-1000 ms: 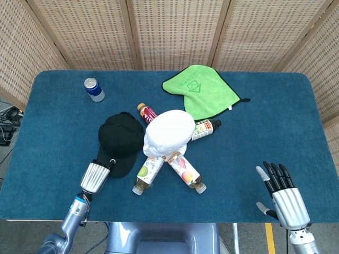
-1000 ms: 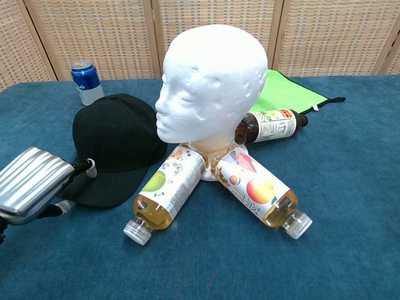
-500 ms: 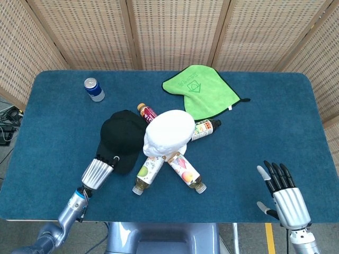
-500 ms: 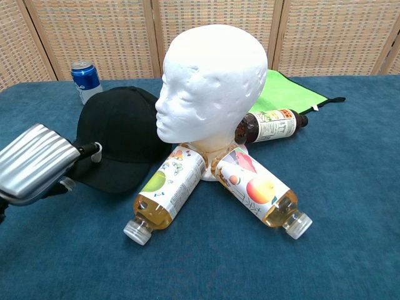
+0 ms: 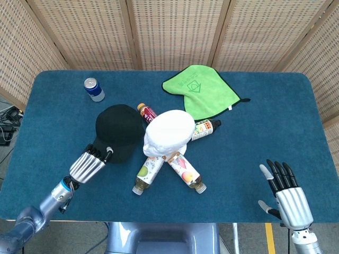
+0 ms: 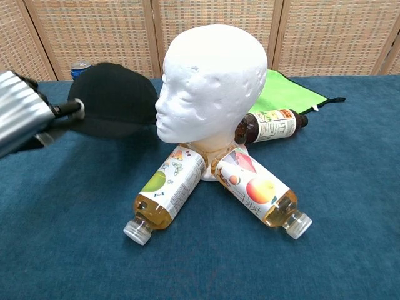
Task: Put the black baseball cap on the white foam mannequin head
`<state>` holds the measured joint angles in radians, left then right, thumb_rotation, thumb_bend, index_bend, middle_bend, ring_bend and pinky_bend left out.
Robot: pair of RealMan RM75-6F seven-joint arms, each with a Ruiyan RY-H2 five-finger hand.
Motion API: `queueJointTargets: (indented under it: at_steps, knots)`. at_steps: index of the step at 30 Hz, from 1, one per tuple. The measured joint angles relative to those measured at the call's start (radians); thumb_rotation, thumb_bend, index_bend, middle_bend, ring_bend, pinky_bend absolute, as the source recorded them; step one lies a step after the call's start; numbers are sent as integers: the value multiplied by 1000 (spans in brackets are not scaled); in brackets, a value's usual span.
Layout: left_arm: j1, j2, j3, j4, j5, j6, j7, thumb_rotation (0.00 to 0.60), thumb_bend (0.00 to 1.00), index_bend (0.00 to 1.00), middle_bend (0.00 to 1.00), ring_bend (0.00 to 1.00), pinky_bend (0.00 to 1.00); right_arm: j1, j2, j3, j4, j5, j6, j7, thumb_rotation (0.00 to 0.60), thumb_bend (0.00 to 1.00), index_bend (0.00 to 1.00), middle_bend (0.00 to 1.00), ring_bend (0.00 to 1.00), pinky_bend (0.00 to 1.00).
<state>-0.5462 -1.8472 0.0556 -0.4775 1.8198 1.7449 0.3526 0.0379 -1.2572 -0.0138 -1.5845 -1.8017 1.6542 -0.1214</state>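
While left hand [image 5: 89, 165] grips, black cap [image 5: 118, 130] brim toward robot

The black baseball cap [image 5: 118, 131] hangs lifted just left of the upright white foam mannequin head [image 6: 209, 87].

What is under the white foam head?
The white foam head stands among bottles lying around its base: two juice bottles in front, others behind. Its base itself is covered.

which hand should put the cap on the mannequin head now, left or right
Left. The left hand already holds the black baseball cap by its brim, lifted beside the white foam mannequin head. The right hand rests open at the table's near right corner, far from both.
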Motion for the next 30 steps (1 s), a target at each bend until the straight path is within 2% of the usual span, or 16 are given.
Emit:
queueJointTargets:
  at_steps: [4,10,18,23,30]
  knots:
    - [-41,86,-32,-91,0,38,22,600,730,851,989,928,811,-1,-1,-1,-2,-3,2,-4,600,60,75,0,0,0]
    - [-106,239,-91,-300,-1,60,64,600,701,851,988,928,811,-4,-3,2,-6,-5,12,-8,600,60,75,0,0,0]
    - [-182,436,-164,-561,11,34,129,600,693,850,988,928,811,-4,-1,4,-7,0,12,1,600,60,75,0,0,0]
    - [-242,479,-226,-666,-3,-33,150,600,692,849,988,928,811,-7,3,7,-12,3,19,5,600,60,75,0,0,0]
    - [-322,474,-264,-756,31,-94,187,600,691,843,988,928,811,-7,11,10,-15,8,22,19,600,60,75,0,0,0]
